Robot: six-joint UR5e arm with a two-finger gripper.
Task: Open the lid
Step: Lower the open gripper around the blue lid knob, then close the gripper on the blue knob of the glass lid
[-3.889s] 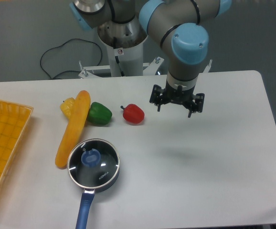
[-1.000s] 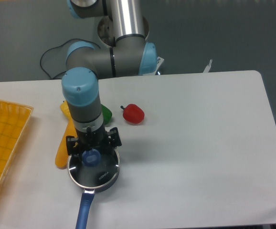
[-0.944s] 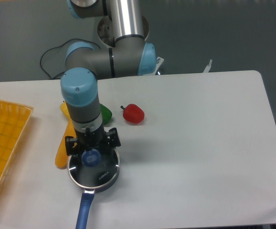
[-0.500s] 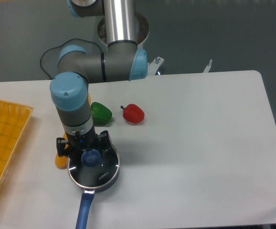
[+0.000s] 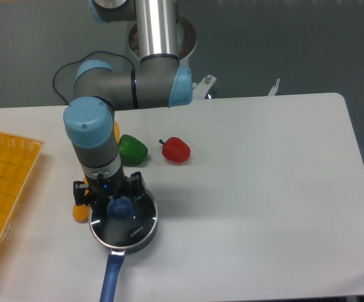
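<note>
Camera view: white table point(image 5: 264, 189) fills most of the frame, arm point(image 5: 125, 82) drops in from top centre and bends toward lower left, yellow tray point(image 5: 2, 189) sits at the left edge. Lower left, dark saucepan point(image 5: 141, 242) has its blue handle pointing at the bottom edge and the lid point(image 5: 135, 229) seated flat on it, blue knob point(image 5: 119, 207) at centre; gripper point(image 5: 108, 196) is right at the knob's upper-left side with jaws spread, can't tell if a finger touches it. Above that, an orange-yellow vegetable point(image 5: 79, 212) pokes out left of the gripper, with green pepper point(image 5: 132, 150) and red pepper point(image 5: 176, 150) side by side but apart.
</note>
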